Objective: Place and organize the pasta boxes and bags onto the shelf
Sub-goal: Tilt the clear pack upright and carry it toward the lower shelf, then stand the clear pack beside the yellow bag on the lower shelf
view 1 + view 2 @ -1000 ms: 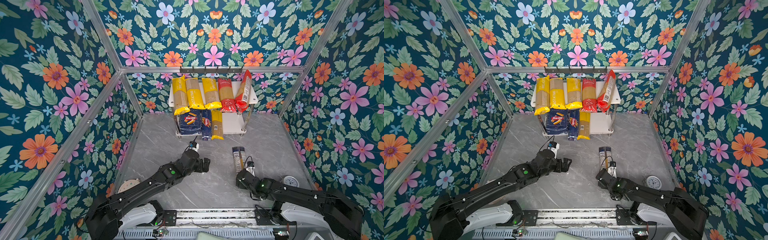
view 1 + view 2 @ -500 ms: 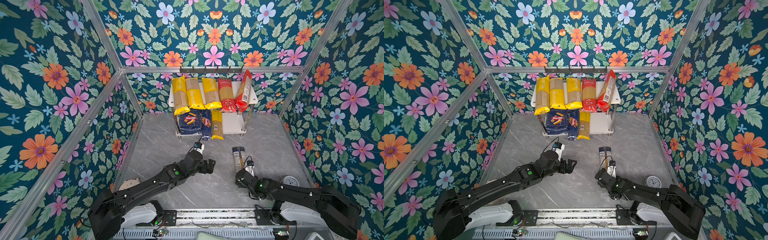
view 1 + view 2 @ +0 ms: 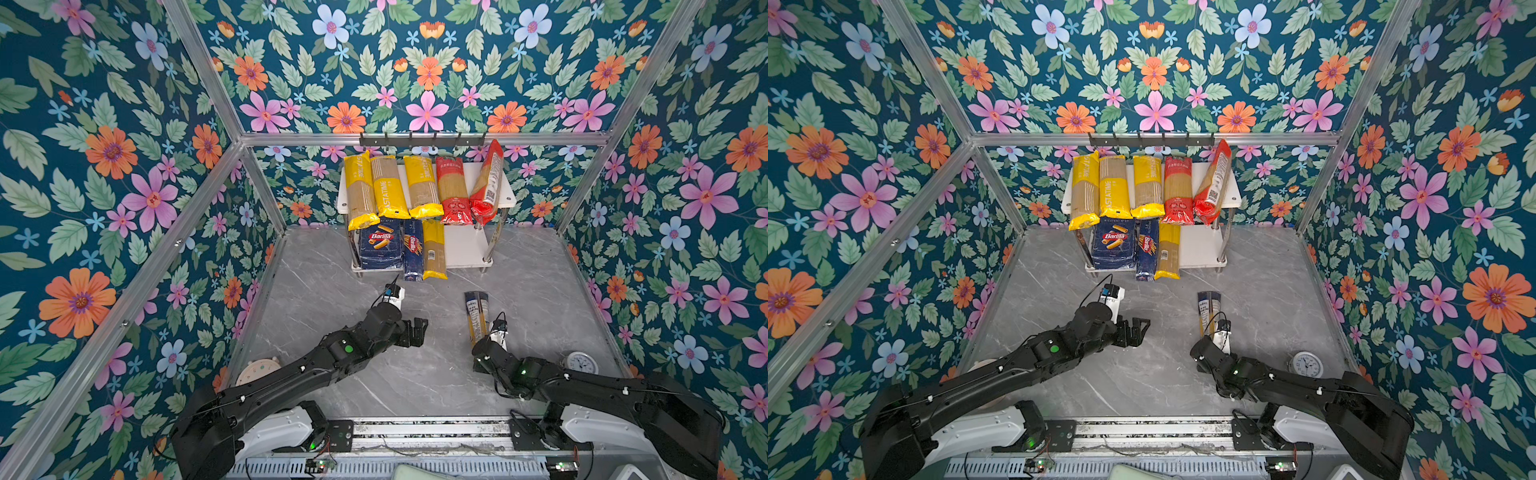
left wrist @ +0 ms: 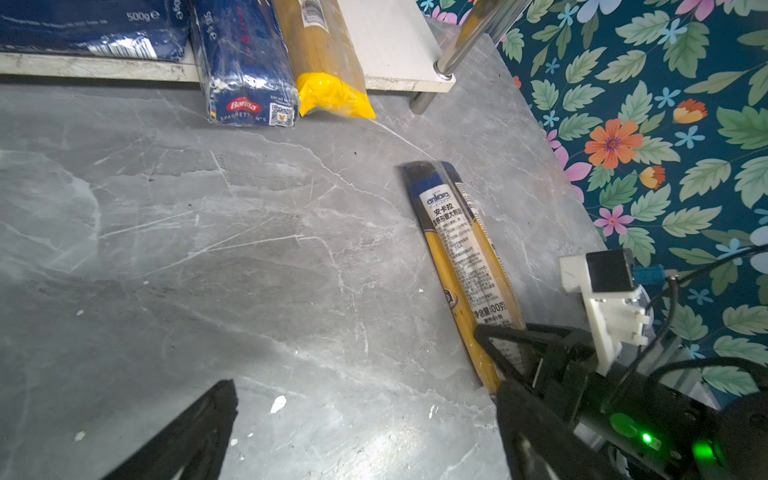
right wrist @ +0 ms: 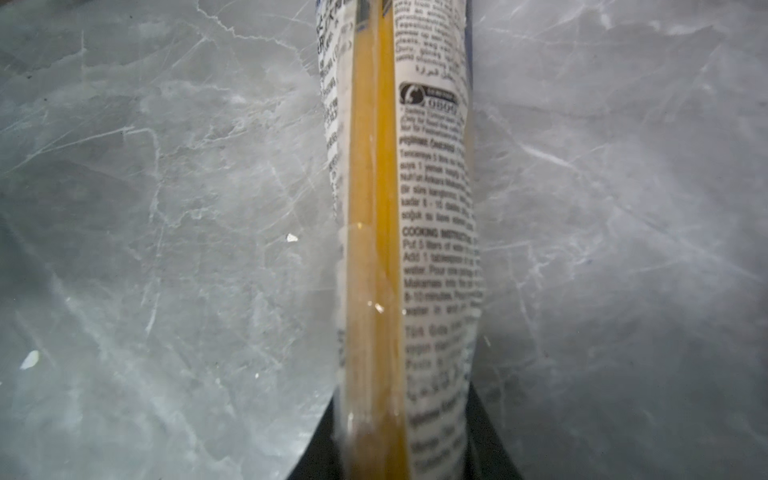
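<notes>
The clear bag (image 3: 477, 316) lies on the grey table (image 3: 332, 299), pointing lengthwise toward the shelf (image 3: 465, 249) and well apart from it, with open tabletop between the two. The right gripper (image 3: 481, 349) has its fingers (image 5: 486, 440) closed on the bag's near end, one on each side (the right wrist view shows the plastic squeezed between them). The left gripper (image 3: 417, 332) hovers to the left of the bag, apart from it, spread wide and holding nothing. Its fingertips (image 4: 203, 428) frame bare table in the left wrist view.

A small clock (image 3: 582, 363) lies near the right wall beside the right arm. A round beige disc (image 3: 259, 369) sits partly hidden by the left arm. A black hook rail (image 3: 422, 139) runs along the back wall above the shelf.

On the upper board lie three yellow bags (image 3: 388, 187) side by side, then two red bags (image 3: 455, 191), the rightmost tilted (all hang over the front edge). On the lower board the carton (image 3: 380, 245) stands at the left with the dark blue bag (image 3: 412, 255) just beside it. A fourth yellow bag (image 3: 433, 249) touches the dark blue one, and both stick out past the front edge.
</notes>
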Motion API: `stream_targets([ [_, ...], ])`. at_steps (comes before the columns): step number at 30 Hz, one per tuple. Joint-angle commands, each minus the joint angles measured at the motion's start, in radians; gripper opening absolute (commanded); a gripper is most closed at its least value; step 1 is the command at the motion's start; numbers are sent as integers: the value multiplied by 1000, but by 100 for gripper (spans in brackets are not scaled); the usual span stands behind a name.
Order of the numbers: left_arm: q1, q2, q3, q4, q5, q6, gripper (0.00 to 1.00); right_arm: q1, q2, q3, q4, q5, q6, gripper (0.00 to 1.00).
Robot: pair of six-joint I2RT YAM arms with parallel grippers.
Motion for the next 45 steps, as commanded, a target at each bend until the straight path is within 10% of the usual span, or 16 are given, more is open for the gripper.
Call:
stream_targets([
  [1, -1, -32, -9, -35, -49, 17, 99, 3, -15, 8, -166, -115, -30, 21],
  [45, 101, -61, 49, -124, -102, 188, 99, -155, 48, 409, -142, -41, -323, 16],
])
